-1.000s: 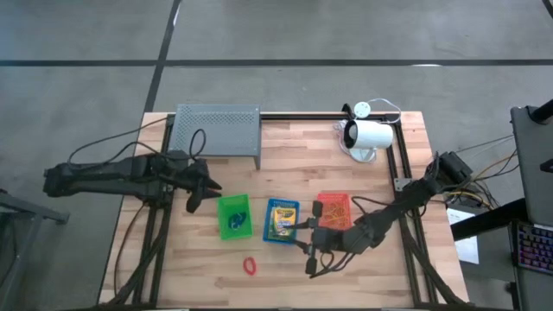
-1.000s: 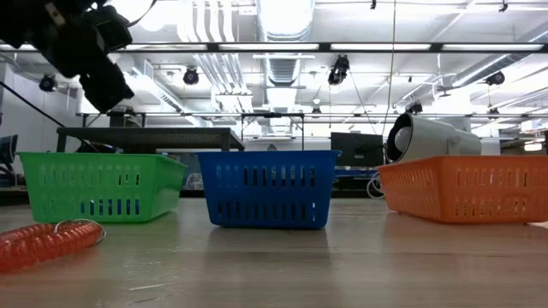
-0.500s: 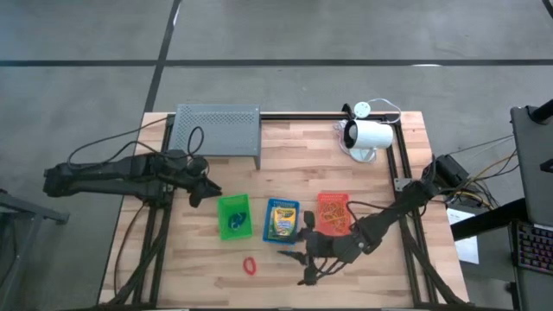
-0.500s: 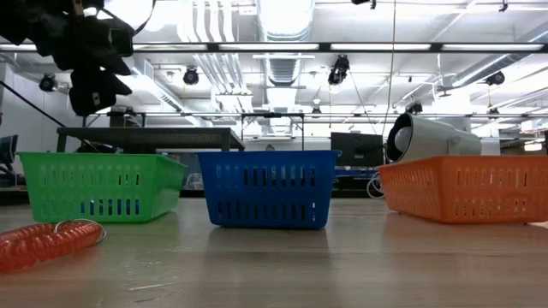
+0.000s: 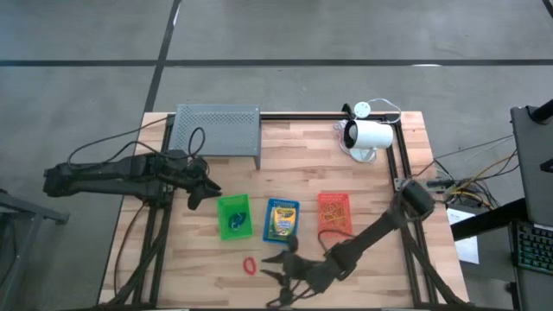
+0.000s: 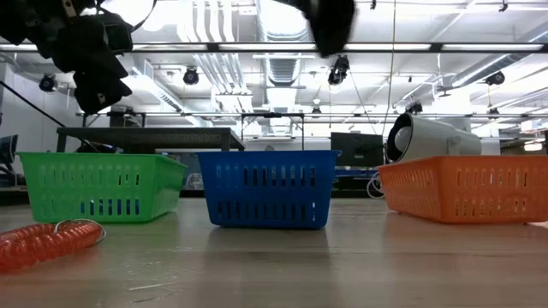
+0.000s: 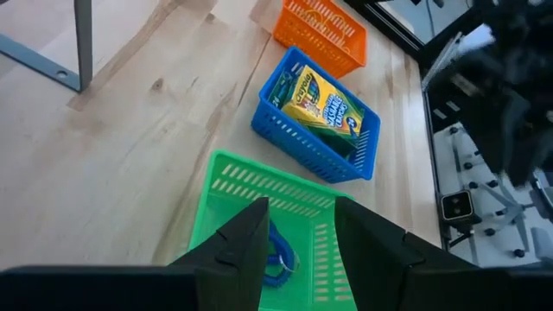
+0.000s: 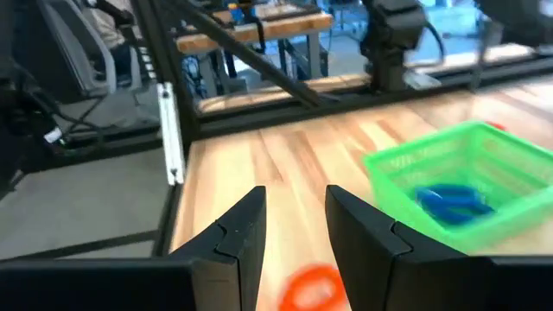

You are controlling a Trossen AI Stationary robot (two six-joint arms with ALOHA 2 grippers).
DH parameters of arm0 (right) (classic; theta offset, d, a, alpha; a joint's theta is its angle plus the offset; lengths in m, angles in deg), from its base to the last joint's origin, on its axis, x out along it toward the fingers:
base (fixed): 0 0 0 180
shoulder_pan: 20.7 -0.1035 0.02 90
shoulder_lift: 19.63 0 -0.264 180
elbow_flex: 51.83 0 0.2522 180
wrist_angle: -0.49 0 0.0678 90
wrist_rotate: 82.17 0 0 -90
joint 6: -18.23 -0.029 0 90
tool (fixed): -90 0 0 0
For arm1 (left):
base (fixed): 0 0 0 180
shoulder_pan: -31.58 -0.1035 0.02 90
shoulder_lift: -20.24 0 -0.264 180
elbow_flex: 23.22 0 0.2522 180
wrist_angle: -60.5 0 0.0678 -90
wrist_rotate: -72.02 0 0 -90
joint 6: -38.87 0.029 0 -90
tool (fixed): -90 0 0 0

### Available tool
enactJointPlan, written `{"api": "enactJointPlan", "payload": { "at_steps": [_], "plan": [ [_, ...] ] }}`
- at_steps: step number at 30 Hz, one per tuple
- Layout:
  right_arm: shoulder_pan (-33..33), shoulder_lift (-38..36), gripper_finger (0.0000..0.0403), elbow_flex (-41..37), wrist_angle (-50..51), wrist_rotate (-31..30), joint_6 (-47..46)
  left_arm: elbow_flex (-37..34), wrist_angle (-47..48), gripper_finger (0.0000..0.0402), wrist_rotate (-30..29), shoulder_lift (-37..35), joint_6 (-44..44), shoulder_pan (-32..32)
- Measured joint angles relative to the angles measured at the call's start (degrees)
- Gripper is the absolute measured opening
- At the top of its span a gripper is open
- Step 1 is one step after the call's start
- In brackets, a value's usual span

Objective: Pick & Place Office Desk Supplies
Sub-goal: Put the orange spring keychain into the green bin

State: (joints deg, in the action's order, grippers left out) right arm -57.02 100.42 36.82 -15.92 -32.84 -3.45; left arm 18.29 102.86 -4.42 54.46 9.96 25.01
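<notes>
A red elastic loop (image 5: 250, 265) lies flat on the wooden table near its front edge, and shows low in the right wrist view (image 8: 311, 287). My right gripper (image 5: 275, 278) hovers open just right of it, pointing at it, touching nothing. My left gripper (image 5: 200, 192) hangs open above the table, left of the green basket (image 5: 233, 216), which holds a blue loop (image 7: 276, 259). The blue basket (image 5: 281, 221) holds a crayon box (image 7: 315, 99). The orange basket (image 5: 334, 212) holds orange rubber bands.
A grey perforated rack (image 5: 216, 131) stands at the back left and a white cylindrical device (image 5: 367, 138) at the back right. Bare wood lies along the front edge on both sides of the red loop. Black frame rails (image 5: 399, 155) run along the table's sides.
My right gripper has swung from beside the orange basket toward the table's near-left, sinking and rolling, and now stands just right of the red loop, still open. My left gripper has rolled at the wrist without leaving its place. No object has moved.
</notes>
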Motion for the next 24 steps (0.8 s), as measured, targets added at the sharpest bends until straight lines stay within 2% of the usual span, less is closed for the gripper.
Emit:
{"api": "enactJointPlan", "payload": {
  "at_steps": [2, 7, 9, 12, 14, 18, 21, 24],
  "plan": [
    [-0.36, 3.16, 0.0121, 3.94, -0.19, -2.45, 2.11, 0.00, 0.08, 0.0138, 0.00, 0.00, 0.00, 0.00],
    [-1.99, 8.96, 0.0121, 10.92, -0.02, -17.33, 3.59, 0.00, 0.18, 0.0138, 0.00, 0.00, -0.02, -0.02],
    [-2.46, 9.86, 0.0121, 12.13, -0.02, -19.29, 1.56, 0.00, 0.24, 0.0138, 0.00, 0.00, -0.02, -0.02],
    [-2.85, 11.07, 0.0121, 13.46, -0.05, -18.96, -4.01, 0.00, 0.87, 0.0138, 0.00, 0.00, -0.04, -0.02],
    [-2.92, 11.90, 0.0121, 14.17, 2.32, -15.70, -7.18, 0.00, 1.35, 0.0138, 0.00, 0.00, -0.04, -0.02],
    [-2.95, 12.44, 0.0121, 16.03, 14.80, -9.72, -17.65, 0.00, 1.70, 0.0138, 0.00, 0.00, -0.04, -0.02],
    [-2.82, 12.44, 0.0121, 17.22, 24.63, -9.33, -25.65, 0.00, 1.67, 0.0138, 0.00, 0.00, -0.02, -0.02],
    [-2.52, 12.44, 0.0121, 17.54, 27.45, -9.30, -29.63, 0.00, 1.66, 0.0138, -0.02, 0.00, -0.02, -0.02]
  ]
}}
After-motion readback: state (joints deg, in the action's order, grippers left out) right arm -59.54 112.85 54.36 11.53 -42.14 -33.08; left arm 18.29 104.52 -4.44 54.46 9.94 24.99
